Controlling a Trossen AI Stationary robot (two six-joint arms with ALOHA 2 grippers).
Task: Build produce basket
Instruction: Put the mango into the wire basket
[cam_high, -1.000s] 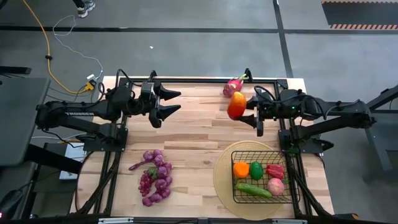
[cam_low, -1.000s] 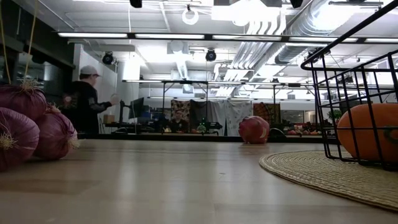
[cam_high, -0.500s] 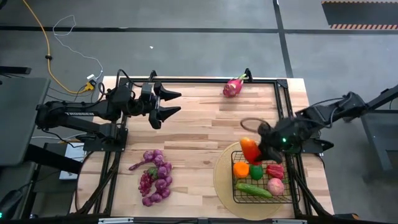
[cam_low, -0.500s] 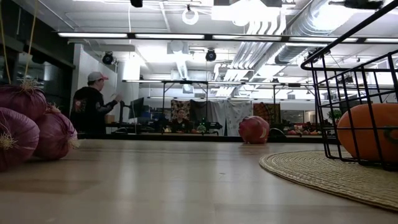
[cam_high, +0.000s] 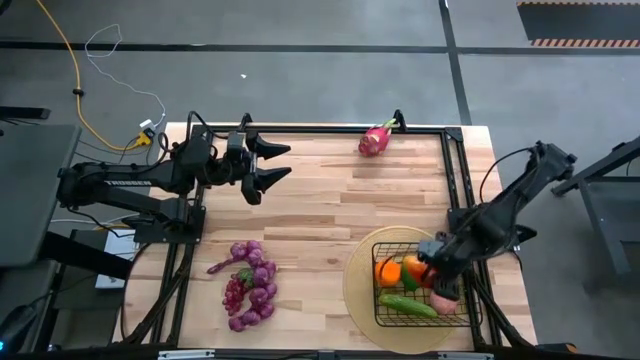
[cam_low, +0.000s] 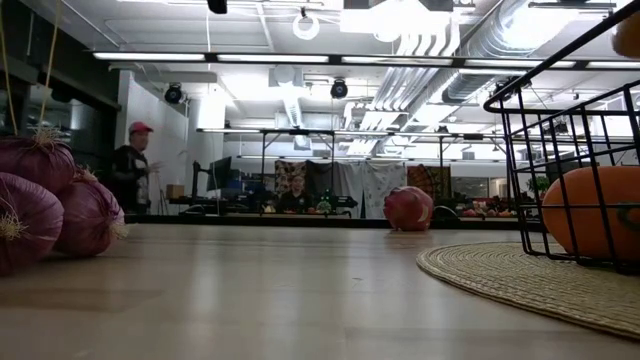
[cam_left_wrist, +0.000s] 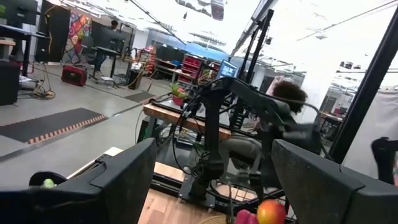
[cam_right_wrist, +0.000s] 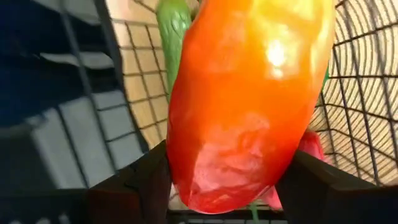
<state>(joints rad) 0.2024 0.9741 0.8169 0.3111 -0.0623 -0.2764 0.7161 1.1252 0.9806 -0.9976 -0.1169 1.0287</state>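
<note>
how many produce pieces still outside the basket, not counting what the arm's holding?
3: the dragon fruit at the table's far edge, and the grape bunch and the string of purple onions near the front left. Right gripper holds a mango over the basket.

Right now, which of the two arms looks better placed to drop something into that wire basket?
The right. Its gripper already holds an orange-red mango directly over the basket, so it probably only has to let go. The left gripper hangs open and empty at the table's far side.
</note>
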